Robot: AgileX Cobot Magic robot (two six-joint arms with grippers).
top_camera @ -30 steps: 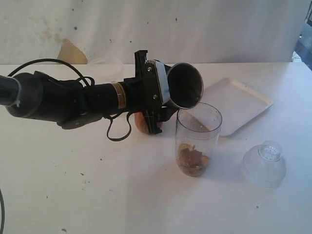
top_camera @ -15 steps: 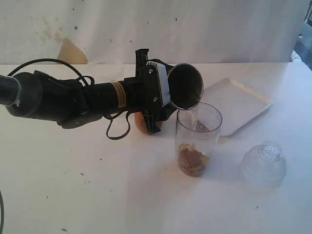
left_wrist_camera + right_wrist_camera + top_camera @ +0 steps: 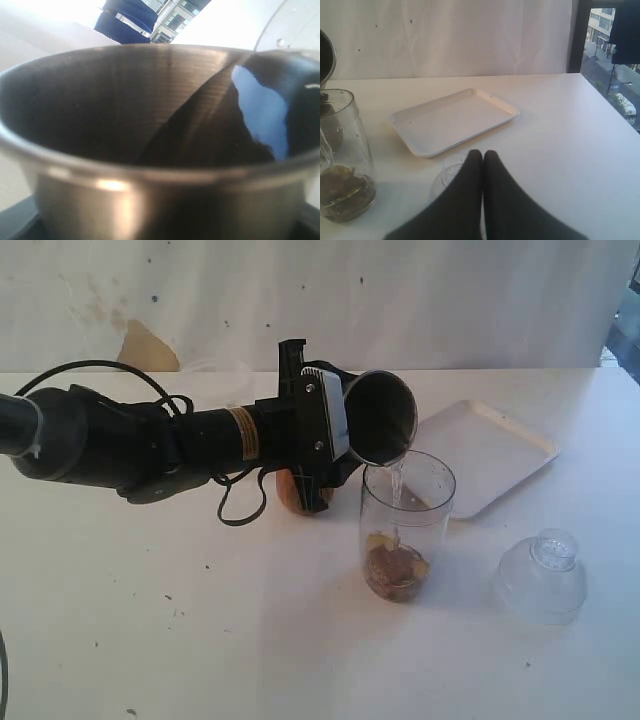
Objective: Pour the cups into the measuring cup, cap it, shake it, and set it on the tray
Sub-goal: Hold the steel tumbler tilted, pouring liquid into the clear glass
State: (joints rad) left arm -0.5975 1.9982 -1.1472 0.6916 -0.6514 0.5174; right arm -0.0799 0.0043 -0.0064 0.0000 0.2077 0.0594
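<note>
Over the measuring cup (image 3: 407, 525): steel tumbler (image 3: 380, 418) tipped; water now falls in, none a second ago.
Cup's place: mid desk (image 3: 200, 640), left of the tray (image 3: 520, 445).
Left claw (image 3: 335, 435): holds the tumbler.
Right claw (image 3: 482, 162): closed, empty.
Means: pour under way.

Exterior view: soft, even daylight; the white table (image 3: 200, 640) looks washed out, with a faint shadow beside the measuring cup (image 3: 405, 530). Left wrist view: the stainless-steel tumbler (image 3: 150, 125) is close and blurred, with an overexposed background. Right wrist view: daylight enters through the window (image 3: 610, 55).
</note>
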